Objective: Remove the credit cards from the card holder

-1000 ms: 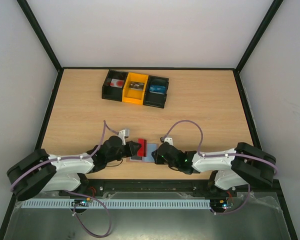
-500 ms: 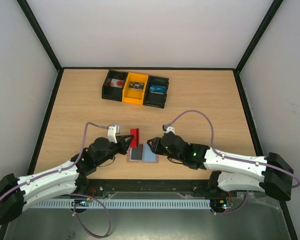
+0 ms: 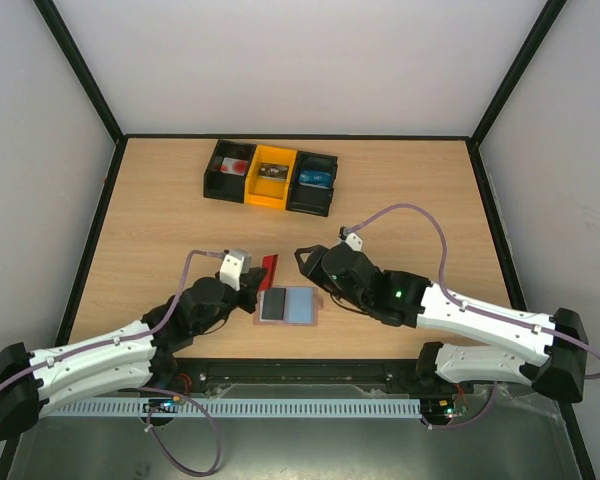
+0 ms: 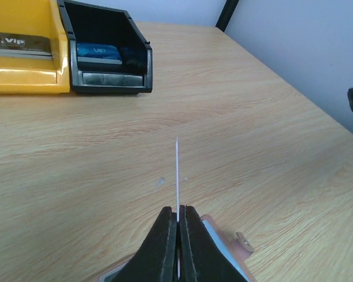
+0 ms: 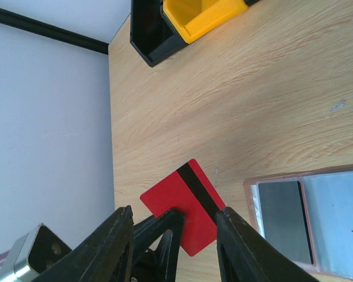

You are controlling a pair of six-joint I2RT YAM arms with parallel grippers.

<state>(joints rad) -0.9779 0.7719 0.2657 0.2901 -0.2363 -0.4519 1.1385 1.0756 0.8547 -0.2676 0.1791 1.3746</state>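
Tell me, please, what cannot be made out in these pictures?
- Red card: left wrist view, edge-on, its face hidden.
- Card holder: right wrist view, cut off by the right edge; left wrist view, mostly behind the left pincer.
- Bins: top view, contents too small.

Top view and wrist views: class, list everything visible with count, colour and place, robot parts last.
thin red card with black stripe: one, red, pinched in the left jaws above the table
flat brown-rimmed card holder: one, grey-blue pockets, on the table's near side
dark rectangular card: one, dark grey, in the holder's left pocket
open plastic bins: three, black, orange, black, row at the far side
light wooden table: one, tan, under everything
left and right robot arms: two, white and black; left jaws shut on red card, right jaws open, empty
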